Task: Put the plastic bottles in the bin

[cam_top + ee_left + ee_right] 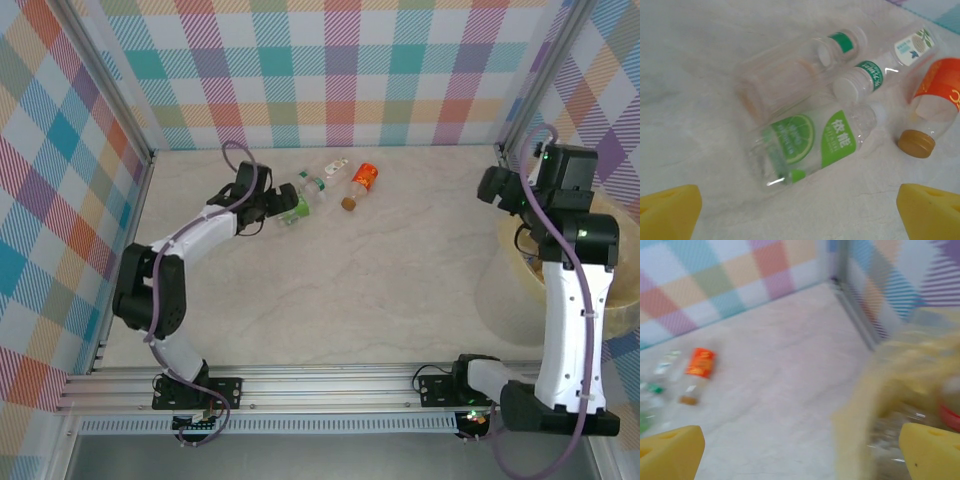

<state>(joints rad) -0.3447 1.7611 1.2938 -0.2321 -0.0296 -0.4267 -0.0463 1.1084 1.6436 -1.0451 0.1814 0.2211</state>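
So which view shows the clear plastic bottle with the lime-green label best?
Left wrist: the clear plastic lime-label bottle lies whole, close and sharp. Top external shows it small, by the left gripper. Right wrist is too blurred to pick it out.

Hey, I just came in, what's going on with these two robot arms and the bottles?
The arms are clearing plastic bottles off the table into the bin on the right. The left hand hovers open over a group of them lying on the table, closest to the lime-label bottle, with an orange-label bottle off to one side. The right hand is open above the bin, holding nothing; blurry bottles show inside it.
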